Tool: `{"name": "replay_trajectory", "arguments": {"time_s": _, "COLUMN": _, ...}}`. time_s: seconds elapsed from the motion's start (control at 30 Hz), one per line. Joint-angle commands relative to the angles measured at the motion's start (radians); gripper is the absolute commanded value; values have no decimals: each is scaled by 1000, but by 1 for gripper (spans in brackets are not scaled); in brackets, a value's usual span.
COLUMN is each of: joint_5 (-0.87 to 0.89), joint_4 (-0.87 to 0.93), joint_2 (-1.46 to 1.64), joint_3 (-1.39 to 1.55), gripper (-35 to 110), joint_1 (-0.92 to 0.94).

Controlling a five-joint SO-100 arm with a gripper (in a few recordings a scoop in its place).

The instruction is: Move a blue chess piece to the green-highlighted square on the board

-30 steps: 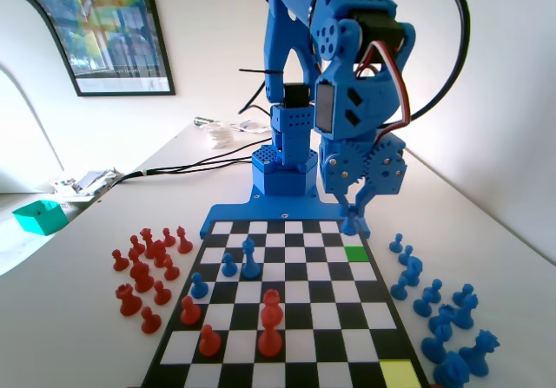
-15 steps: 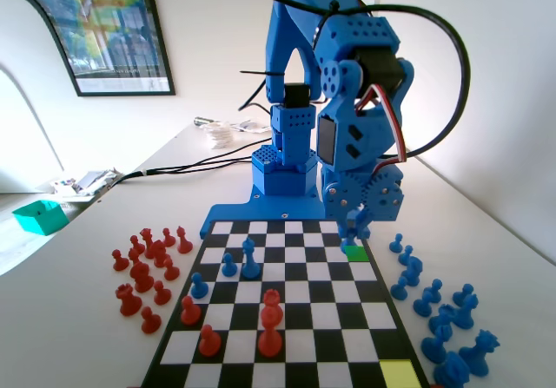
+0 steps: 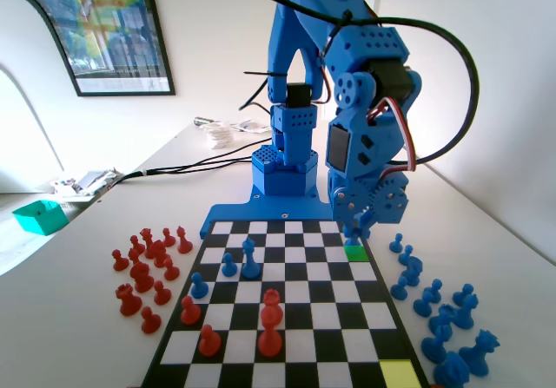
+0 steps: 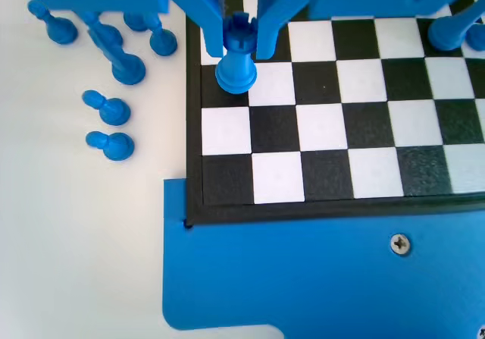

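My gripper (image 3: 356, 226) hangs low at the far right of the board (image 3: 334, 314), shut on a small blue chess piece (image 3: 354, 232). In the wrist view the two jaws of the gripper (image 4: 240, 39) clamp that blue piece (image 4: 236, 70), which has a notched crown top and a flared base. The piece stands upright over the board's (image 4: 326, 127) edge column, about a row from the far rim. In the fixed view its base is right at the far edge of the green-highlighted square (image 3: 355, 253). I cannot tell whether it touches the board.
Several loose blue pieces (image 3: 434, 310) lie right of the board, seen as blue pawns (image 4: 106, 111) in the wrist view. Red pieces (image 3: 148, 271) crowd the table on the left. Blue pieces (image 3: 239, 262) and red pieces (image 3: 269, 318) stand mid-board. A yellow-green cell (image 3: 400, 373) marks the near right corner.
The arm has swung a little to the right and lowered, carrying the blue piece down toward the green square.
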Motion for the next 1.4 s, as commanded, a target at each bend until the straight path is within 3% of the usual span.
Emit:
{"name": "replay_trajectory", "arguments": {"time_s": 0.0, "joint_5": 3, "joint_4": 0, "joint_2": 14, "joint_3": -21, "gripper": 1, "joint_1": -26}}
{"name": "replay_trajectory", "arguments": {"time_s": 0.37, "joint_5": 2, "joint_4": -8, "joint_2": -3, "joint_3": -35, "gripper": 2, "joint_1": -32}}
{"name": "replay_trajectory", "arguments": {"time_s": 0.97, "joint_5": -18, "joint_4": 28, "joint_2": 44, "joint_3": -60, "gripper": 18, "joint_1": -15}}
{"name": "replay_trajectory", "arguments": {"time_s": 1.37, "joint_5": -17, "joint_4": 281, "joint_2": 245, "joint_3": -172, "gripper": 18, "joint_1": 20}}
